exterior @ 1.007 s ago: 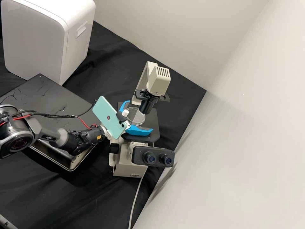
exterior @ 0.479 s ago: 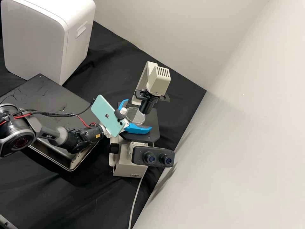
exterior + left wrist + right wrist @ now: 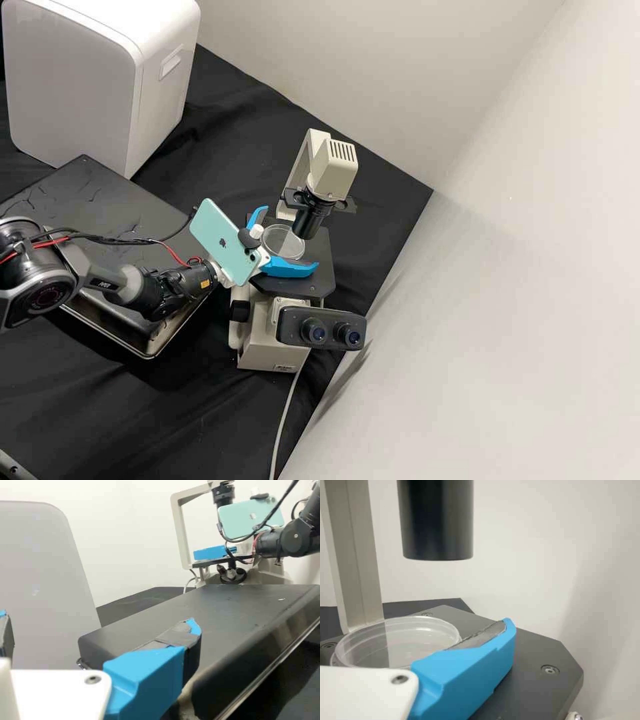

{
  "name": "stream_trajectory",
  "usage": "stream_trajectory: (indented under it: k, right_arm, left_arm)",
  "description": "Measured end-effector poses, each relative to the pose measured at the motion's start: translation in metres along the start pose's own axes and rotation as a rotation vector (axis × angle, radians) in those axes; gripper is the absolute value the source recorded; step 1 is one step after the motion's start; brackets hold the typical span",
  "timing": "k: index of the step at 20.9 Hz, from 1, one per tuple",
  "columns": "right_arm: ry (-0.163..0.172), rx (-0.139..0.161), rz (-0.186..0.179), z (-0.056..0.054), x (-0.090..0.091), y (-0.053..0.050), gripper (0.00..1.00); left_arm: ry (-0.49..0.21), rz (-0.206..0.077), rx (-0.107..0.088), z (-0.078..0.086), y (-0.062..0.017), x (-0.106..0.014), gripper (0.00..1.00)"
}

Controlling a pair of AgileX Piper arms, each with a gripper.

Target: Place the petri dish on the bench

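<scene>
The clear petri dish (image 3: 283, 241) lies on the black stage of the microscope (image 3: 280, 333), under its dark objective (image 3: 308, 220). My right gripper (image 3: 288, 241) comes in from the left with a mint phone (image 3: 223, 241) mounted on its wrist. It is open, with one blue finger on each side of the dish. In the right wrist view the dish (image 3: 395, 637) sits with its rim against the pad of one blue finger (image 3: 470, 665). My left gripper (image 3: 97, 627) is open and holds nothing, low beside the black case (image 3: 225, 610).
A white appliance (image 3: 93, 73) stands at the back left. A flat black case (image 3: 100, 200) lies left of the microscope, under the right arm. A pale wall (image 3: 500, 300) borders the bench on the right. A white cable (image 3: 283, 413) trails from the microscope's base.
The right wrist and its phone have shifted slightly left and up. The lower blue finger has edged in toward the dish, which stays on the stage.
</scene>
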Motion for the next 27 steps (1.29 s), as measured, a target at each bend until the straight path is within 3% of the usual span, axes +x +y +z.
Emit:
stream_trajectory:
  k: [10,11,27]
  right_arm:
    - [0.009,0.000,0.000,-0.0027,0.0030,-0.0014,1.00]
    - [0.009,0.000,-0.001,-0.0025,0.0035,-0.0017,0.00]
    - [0.008,0.000,-0.001,-0.0019,0.0050,-0.0023,0.00]
  left_arm:
    - [0.012,0.001,0.000,-0.0022,0.0001,0.0002,1.00]
    - [0.012,0.001,0.000,-0.0022,0.0001,0.0002,1.00]
    - [0.001,0.000,0.000,0.0000,0.0000,0.0000,1.00]
